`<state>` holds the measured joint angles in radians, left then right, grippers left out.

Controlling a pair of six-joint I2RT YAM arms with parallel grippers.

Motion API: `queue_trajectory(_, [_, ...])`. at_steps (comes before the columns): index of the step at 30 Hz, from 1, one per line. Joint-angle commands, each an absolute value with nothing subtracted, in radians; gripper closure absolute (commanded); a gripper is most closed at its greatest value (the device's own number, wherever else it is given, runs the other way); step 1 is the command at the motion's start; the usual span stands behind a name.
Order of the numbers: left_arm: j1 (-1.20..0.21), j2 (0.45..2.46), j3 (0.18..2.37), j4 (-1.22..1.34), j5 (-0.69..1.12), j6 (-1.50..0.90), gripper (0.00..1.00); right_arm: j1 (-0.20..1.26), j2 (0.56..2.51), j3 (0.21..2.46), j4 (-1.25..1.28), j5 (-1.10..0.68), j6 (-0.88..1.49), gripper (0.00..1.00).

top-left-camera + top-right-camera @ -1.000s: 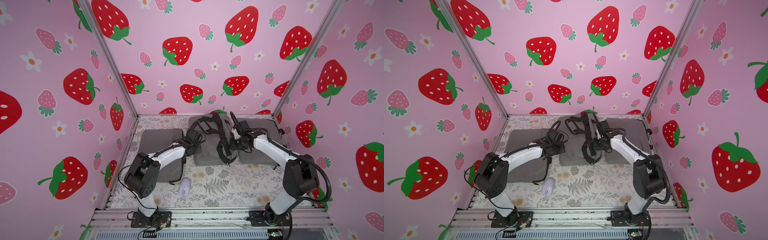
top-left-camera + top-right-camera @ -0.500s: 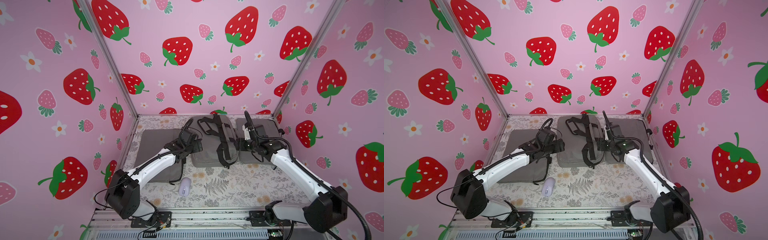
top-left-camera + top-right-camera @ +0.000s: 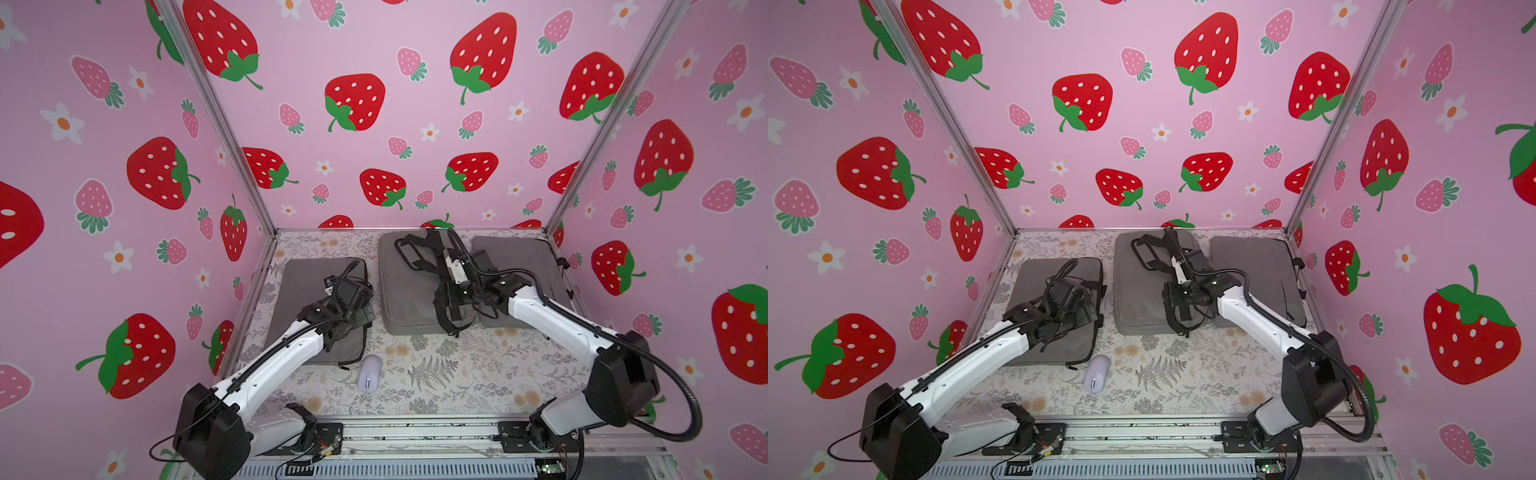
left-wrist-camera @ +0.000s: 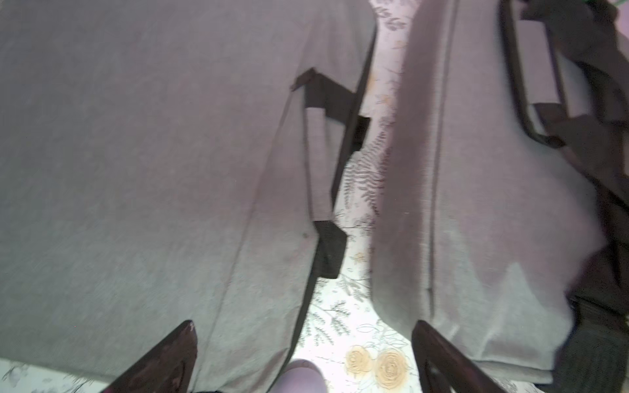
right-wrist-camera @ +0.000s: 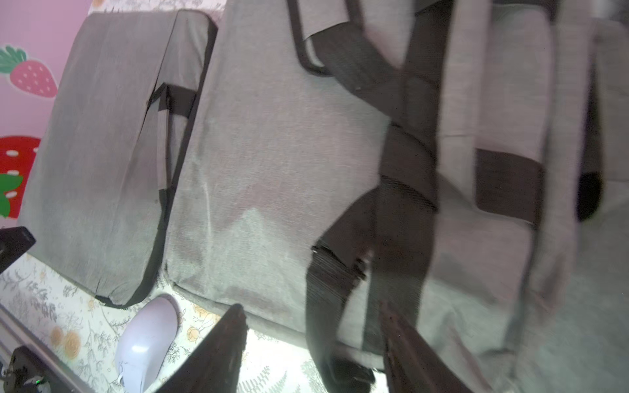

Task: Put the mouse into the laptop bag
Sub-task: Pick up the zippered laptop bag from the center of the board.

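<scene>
Left hand (image 4: 303, 323) has sprung wide open, empty; right hand (image 5: 311, 306) part-open over the strap (image 5: 337, 272) of a laptop bag (image 3: 399, 299). Mouse (image 3: 370, 372) untouched on tabletop (image 3: 457, 374); pick-up and stowing remain.

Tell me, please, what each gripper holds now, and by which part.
Left gripper: nothing, its jaws stand open. Right gripper: a black strap of the middle bag lies between its fingers; whether it is gripped cannot be told.

High front stereo pair downward; wrist cameras close over bags (image 4: 136, 153)
</scene>
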<state>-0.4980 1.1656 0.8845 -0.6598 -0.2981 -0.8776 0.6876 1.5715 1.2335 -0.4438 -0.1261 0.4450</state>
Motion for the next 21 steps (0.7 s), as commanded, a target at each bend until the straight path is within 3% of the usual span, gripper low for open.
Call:
queue_trajectory(1, [-0.418, 1.075, 0.812, -0.751, -0.298, -0.969, 0.01, 0.751, 1.674, 1.344, -0.409, -0.165, 0.407, 0.37])
queue_trajectory(5, [-0.313, 0.982, 0.745, -0.796, -0.286, -0.975, 0.01, 0.813, 1.831, 1.491, -0.418, -0.190, 0.403, 0.38])
queue_trajectory(10, [-0.185, 0.935, 0.659, -0.753, -0.129, -0.941, 0.01, 0.865, 2.042, 1.721, -0.479, -0.229, 0.379, 0.39])
queue_trajectory(21, [-0.163, 0.932, 0.538, -0.736, -0.086, -0.997, 0.01, 0.879, 2.457, 2.203, -0.639, -0.244, 0.358, 0.39])
